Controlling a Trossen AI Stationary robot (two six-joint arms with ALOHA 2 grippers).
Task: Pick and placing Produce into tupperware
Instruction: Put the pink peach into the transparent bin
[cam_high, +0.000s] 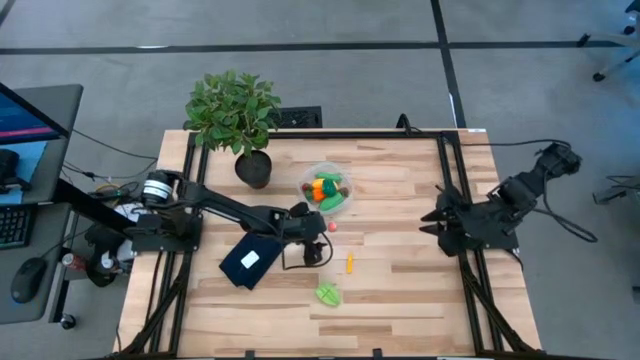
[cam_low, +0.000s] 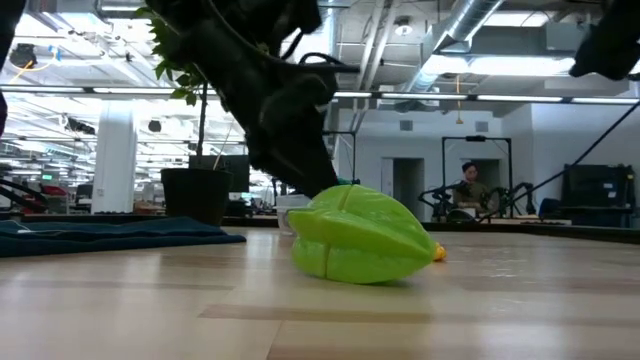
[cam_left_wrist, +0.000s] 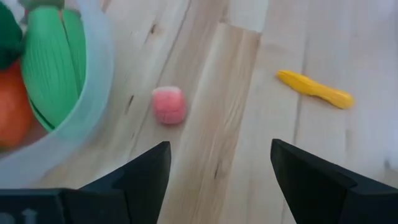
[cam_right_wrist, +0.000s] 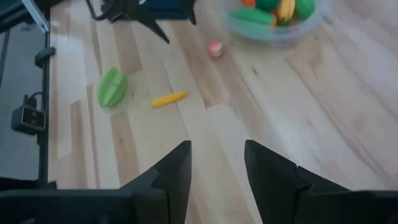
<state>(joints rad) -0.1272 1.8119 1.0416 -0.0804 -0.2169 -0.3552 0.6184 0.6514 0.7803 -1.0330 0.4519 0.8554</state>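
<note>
The round clear tupperware (cam_high: 328, 190) holds orange, green and yellow produce; its rim (cam_left_wrist: 93, 93) shows in the left wrist view. On the table lie a pink-red strawberry (cam_left_wrist: 169, 104), a yellow piece (cam_left_wrist: 314, 89) and a green ribbed fruit (cam_low: 362, 236). My left gripper (cam_left_wrist: 217, 171) hangs open just near of the strawberry (cam_high: 332, 226), slanting down, with nothing between its fingers. My right gripper (cam_right_wrist: 214, 168) stands open above the table's right side (cam_high: 428, 222), far from the produce.
A potted plant (cam_high: 235, 110) stands at the far left, beside the tupperware. A dark flat rectangle with a white label (cam_high: 250, 260) lies under the left arm. Bare wood lies between the yellow piece (cam_high: 350, 263) and my right arm. A person sits in the room beyond (cam_low: 468, 190).
</note>
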